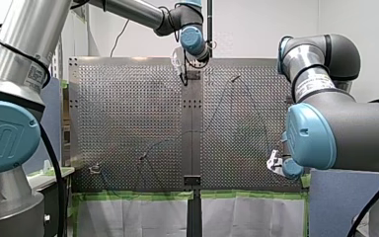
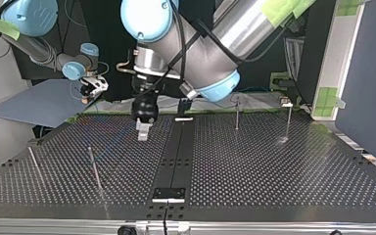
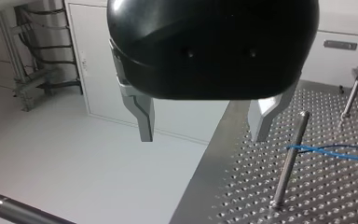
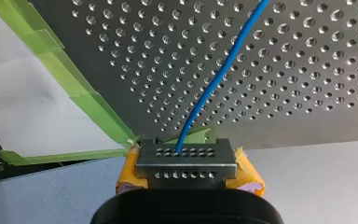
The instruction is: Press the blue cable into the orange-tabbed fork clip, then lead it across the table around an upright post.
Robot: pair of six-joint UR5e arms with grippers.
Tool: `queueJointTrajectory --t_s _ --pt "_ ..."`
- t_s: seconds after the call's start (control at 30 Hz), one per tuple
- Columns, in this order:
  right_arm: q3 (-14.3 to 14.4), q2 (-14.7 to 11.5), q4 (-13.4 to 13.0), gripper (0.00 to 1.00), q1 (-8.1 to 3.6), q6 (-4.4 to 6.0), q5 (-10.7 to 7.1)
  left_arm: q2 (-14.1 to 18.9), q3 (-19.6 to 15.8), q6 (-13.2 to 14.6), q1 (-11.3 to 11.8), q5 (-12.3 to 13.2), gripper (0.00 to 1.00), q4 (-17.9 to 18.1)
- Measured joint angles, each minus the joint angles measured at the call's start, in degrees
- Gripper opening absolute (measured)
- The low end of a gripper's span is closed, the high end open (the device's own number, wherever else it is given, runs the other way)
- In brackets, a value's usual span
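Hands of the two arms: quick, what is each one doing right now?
My left hand: open, empty.
My right hand: closed on the blue cable.

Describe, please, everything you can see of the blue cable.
The cable is thin, blue and smooth, seemingly plastic-sheathed. One end runs into my right claw, shut on it near the taped edge of the table. From there it curves gently over the perforated surface. In the left wrist view it meets an upright post partway up, clear of the table.
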Motion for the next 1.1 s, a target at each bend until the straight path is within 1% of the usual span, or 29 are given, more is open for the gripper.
queueJointTrajectory --t_s 0.1,0.23,0.47,0.77,1.1 --pt "0.0 0.0 0.0 0.00 0.09 -0.04 -0.02 0.0 -1.6 -1.1 0.1 0.3 1.00 1.6" --pt "0.0 0.0 0.0 0.00 0.17 -0.17 -0.07 0.0 -3.8 -1.9 0.2 0.4 1.00 3.8" --pt "0.0 0.0 0.0 0.00 0.30 -0.31 -0.09 0.0 -7.4 -2.5 0.2 0.2 1.00 7.4" --pt "0.0 0.0 0.1 0.00 0.43 -0.33 -0.09 0.0 -11.9 -3.0 0.2 -0.9 1.00 11.9" --pt "0.0 0.0 0.1 0.00 0.50 -0.49 -0.09 0.0 -17.1 -3.3 0.3 -1.0 1.00 17.1"
